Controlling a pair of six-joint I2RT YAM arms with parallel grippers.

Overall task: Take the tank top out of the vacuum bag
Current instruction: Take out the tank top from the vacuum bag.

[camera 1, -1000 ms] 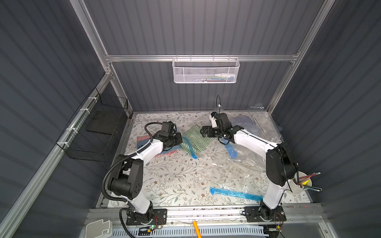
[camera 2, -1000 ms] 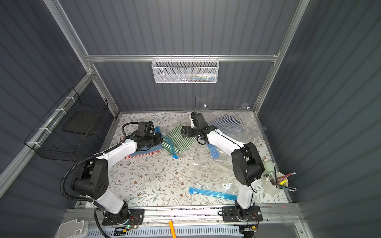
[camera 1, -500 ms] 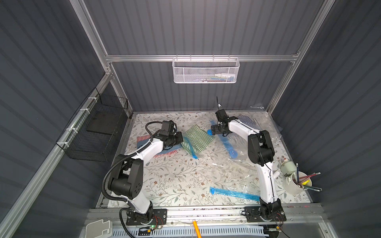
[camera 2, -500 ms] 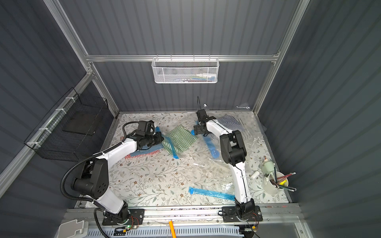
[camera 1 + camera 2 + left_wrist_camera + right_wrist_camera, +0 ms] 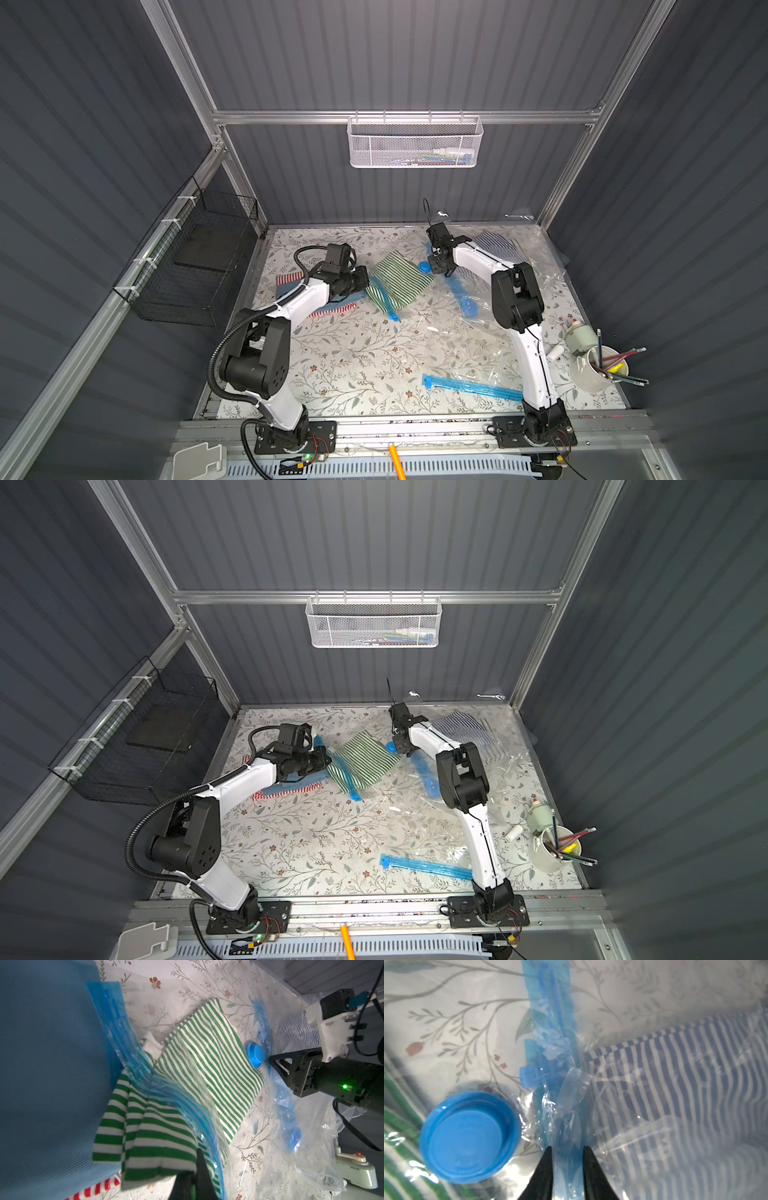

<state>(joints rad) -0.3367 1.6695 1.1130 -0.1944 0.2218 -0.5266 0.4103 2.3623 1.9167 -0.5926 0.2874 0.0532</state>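
The green-and-white striped tank top (image 5: 399,280) (image 5: 365,760) (image 5: 207,1059) lies half inside a clear vacuum bag (image 5: 209,1126) with a blue zip edge. Its folded end sticks out past the zip. My left gripper (image 5: 365,282) (image 5: 328,762) (image 5: 193,1169) is shut on that loose end. Beside the bag's blue valve cap (image 5: 424,267) (image 5: 469,1142), my right gripper (image 5: 440,272) (image 5: 401,752) (image 5: 566,1148) points down. Its jaws have closed to a narrow gap, with a blue strip (image 5: 550,1022) of bag plastic between them.
A second clear bag holding a blue-striped garment (image 5: 494,245) lies at the back right. Red-striped and blue cloths (image 5: 332,309) sit under my left arm. A loose blue zip strip (image 5: 469,386), a hand pump (image 5: 579,336) and a pencil cup (image 5: 598,370) are front right.
My right gripper left the tank top's far corner, moved to the valve cap, and went from wide open to nearly closed on the blue strip. The left gripper stayed put.
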